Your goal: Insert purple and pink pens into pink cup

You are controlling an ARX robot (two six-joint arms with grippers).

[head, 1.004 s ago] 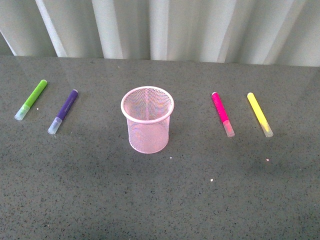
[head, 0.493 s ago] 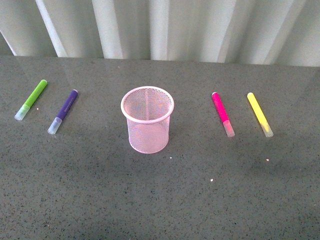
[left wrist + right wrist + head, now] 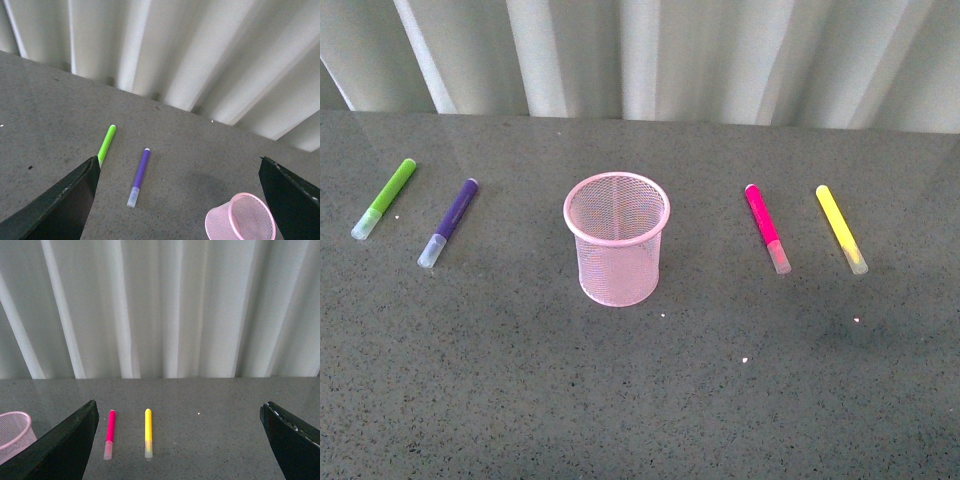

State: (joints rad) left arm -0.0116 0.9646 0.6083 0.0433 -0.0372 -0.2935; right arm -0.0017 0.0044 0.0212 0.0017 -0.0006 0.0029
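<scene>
The pink cup (image 3: 617, 240) stands upright and empty at the middle of the grey table. The purple pen (image 3: 448, 222) lies flat to its left and the pink pen (image 3: 766, 227) lies flat to its right. Neither gripper shows in the front view. The left wrist view shows my left gripper (image 3: 180, 200) open and empty, high above the table, with the purple pen (image 3: 139, 176) and the cup (image 3: 241, 218) between its jaws. My right gripper (image 3: 180, 440) is open and empty, with the pink pen (image 3: 109, 433) in front of it.
A lime-green marker (image 3: 383, 198) lies left of the purple pen. A yellow marker (image 3: 841, 228) lies right of the pink pen. A white pleated curtain (image 3: 650, 55) hangs along the table's far edge.
</scene>
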